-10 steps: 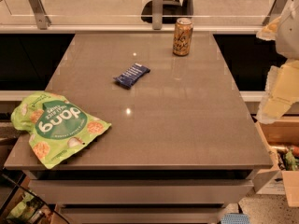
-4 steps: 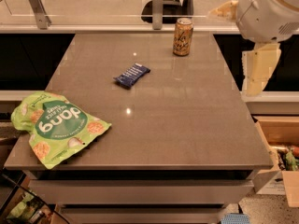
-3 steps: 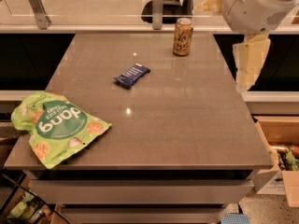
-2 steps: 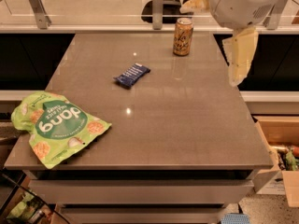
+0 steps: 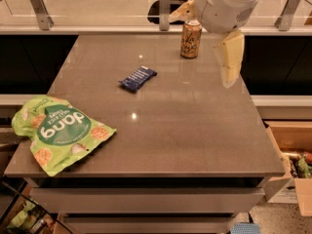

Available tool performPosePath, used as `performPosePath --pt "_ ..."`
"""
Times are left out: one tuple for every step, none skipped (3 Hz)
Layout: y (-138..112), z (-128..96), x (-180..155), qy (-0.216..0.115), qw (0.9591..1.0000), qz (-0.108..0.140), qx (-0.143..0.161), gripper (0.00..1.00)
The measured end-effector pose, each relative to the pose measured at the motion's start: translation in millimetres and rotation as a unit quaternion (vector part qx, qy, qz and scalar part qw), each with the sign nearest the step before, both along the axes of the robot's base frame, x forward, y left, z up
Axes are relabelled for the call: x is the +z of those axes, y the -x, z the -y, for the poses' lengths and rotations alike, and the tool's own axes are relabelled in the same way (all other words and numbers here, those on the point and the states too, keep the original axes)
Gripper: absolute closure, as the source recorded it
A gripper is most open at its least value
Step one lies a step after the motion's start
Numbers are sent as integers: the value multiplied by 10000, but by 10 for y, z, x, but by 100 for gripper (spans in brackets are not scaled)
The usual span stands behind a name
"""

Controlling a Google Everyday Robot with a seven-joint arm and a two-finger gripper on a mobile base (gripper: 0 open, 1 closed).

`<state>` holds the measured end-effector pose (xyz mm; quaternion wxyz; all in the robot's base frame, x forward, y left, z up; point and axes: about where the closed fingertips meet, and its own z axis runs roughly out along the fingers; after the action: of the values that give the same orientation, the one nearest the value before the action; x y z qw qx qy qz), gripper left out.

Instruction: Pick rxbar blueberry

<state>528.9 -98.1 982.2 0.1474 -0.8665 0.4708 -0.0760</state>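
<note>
The rxbar blueberry [image 5: 138,78] is a small flat dark-blue bar with white lettering. It lies flat on the grey table [image 5: 195,130], a little left of centre toward the back. My gripper [image 5: 202,48] hangs from the white arm at the top right, above the table's back right part and well to the right of the bar. It is open and empty. One cream finger [image 5: 231,57] points down over the table. The other finger [image 5: 180,11] sticks out left, beside the top of the can.
An orange-gold drink can [image 5: 190,39] stands at the back of the table, just below the arm. A large green snack bag [image 5: 58,133] lies at the front left corner. A glass rail with metal posts [image 5: 165,6] runs behind. A cardboard box [image 5: 292,165] sits on the floor at the right.
The arm has swung in from the right edge of the view and moved left, now over the table's back right by the can. The bar, can and bag have not moved.
</note>
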Motion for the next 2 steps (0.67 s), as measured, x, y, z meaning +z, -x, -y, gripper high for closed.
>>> performPosePath --pt "-238 -319 -241 56 9992 -203 353 0" --pt "-255 -329 -236 38 9992 -166 352 0"
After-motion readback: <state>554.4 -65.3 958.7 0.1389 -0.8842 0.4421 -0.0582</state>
